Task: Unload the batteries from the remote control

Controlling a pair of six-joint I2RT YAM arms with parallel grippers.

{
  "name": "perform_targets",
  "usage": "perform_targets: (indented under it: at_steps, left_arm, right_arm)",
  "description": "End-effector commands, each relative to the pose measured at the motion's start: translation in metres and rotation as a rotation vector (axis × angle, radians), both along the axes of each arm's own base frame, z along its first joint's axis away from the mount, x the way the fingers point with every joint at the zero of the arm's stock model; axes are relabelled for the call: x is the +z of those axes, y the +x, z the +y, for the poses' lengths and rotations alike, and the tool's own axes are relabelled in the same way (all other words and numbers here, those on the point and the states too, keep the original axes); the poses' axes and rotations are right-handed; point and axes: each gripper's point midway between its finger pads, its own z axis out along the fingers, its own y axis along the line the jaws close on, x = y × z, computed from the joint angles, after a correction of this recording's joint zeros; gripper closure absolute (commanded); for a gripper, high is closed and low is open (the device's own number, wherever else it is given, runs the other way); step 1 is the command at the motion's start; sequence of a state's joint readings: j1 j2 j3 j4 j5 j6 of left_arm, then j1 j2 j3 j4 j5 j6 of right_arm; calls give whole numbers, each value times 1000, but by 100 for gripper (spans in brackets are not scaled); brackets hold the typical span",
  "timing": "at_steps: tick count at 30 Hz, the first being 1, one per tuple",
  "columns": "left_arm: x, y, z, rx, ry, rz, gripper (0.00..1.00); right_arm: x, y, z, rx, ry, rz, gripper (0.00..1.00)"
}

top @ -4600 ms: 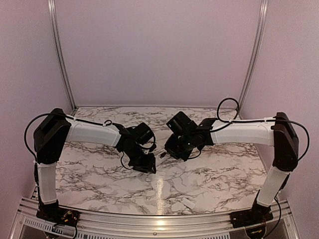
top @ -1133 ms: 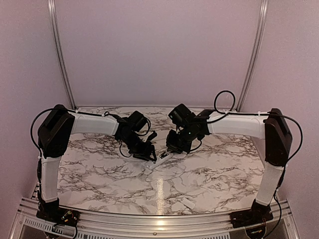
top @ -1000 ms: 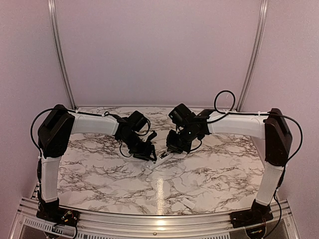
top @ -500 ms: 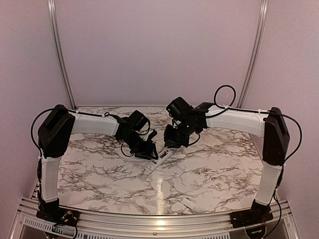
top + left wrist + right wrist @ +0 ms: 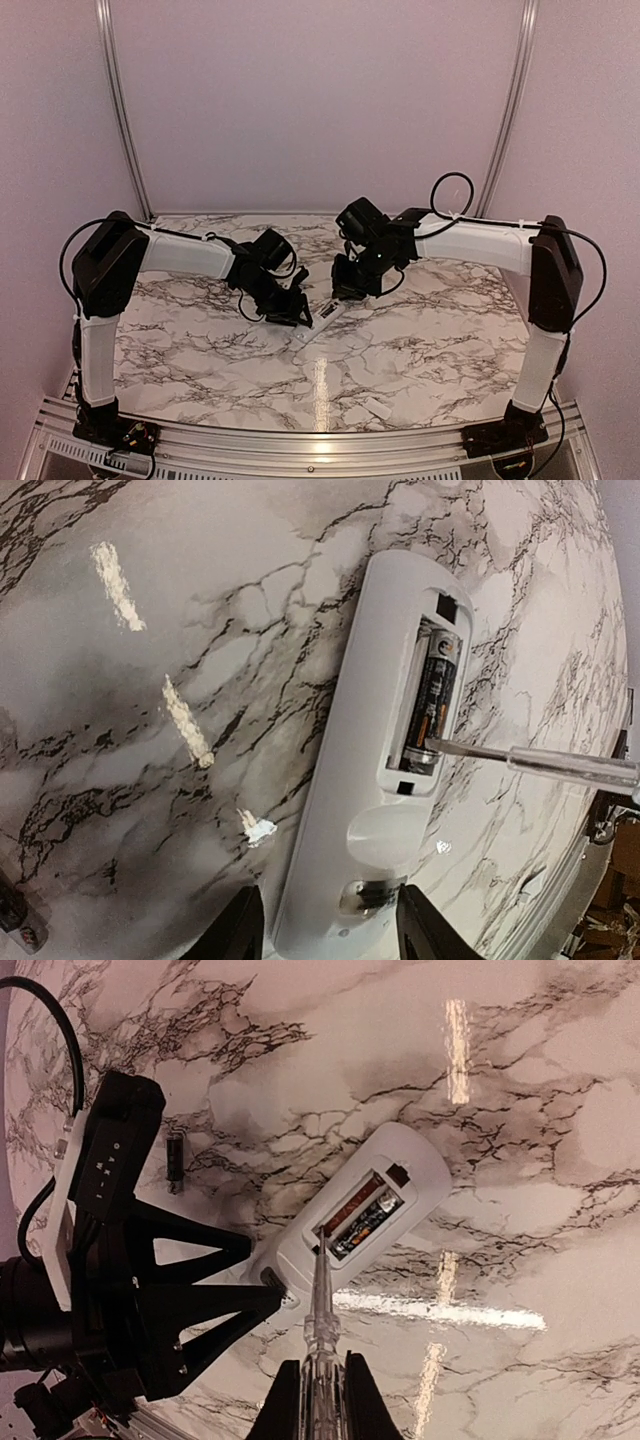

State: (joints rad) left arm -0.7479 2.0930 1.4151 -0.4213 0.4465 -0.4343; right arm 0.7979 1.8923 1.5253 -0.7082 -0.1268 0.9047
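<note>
Our left claw (image 5: 330,927) is part open over the near end of the remote (image 5: 350,780), one finger at either long edge, not gripping it. Just beyond that claw, in the right wrist view, a slim dark cylinder lies on the table. We take it for a loose battery (image 5: 175,1160), already out.

The remote lies between the two claws. In the top view its long axis runs from near-left to far-right. Its back face is up, and the compartment (image 5: 408,710) is open at the end away from the left claw. One battery (image 5: 433,702) sits in it, lying along the remote's own axis, in the slot nearer the right arm. The slot beside it looks empty to us, though we cannot be sure.

Our right claw (image 5: 322,1400) grips the clear handle of the tool (image 5: 320,1300), whose thin shaft crosses the remote's edge at an angle to that axis. Its tip rests at the battery's end nearest the left claw. So the right arm is the one placed to act. We judge the coming move to be a drawing back of both arms from the remote, the battery still in it.
</note>
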Motion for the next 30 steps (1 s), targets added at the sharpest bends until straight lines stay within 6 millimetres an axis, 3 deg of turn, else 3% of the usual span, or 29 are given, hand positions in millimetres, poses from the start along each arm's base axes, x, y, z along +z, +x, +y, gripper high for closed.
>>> perform_targets:
  at_steps: [1,7,11,13,14,19,23,28,30]
  left_arm:
    - [27,4,2,31,-38,-80,52]
    - [45,2,18,60,-23,-154,45]
    - [67,-2,21,40,14,-245,26]
    - [82,-1,24,50,22,-292,5]
    - [90,0,25,62,21,-317,2]
    - [130,8,40,121,23,-439,1]
    - [159,16,62,182,64,-560,1]
    - [166,27,100,296,107,-601,1]
    - [165,27,106,316,88,-593,1]
  right_arm:
    - [18,1,-8,34,33,-56,100]
    - [29,4,-26,75,3,-114,100]
    - [40,9,-41,96,-35,-166,100]
    - [46,12,-47,106,-40,-193,100]
    - [49,13,-49,113,-38,-205,100]
    - [68,14,-48,177,-17,-282,100]
    - [83,11,-45,234,6,-336,100]
    - [102,7,-46,291,22,-412,100]
    - [106,5,-48,313,19,-434,100]
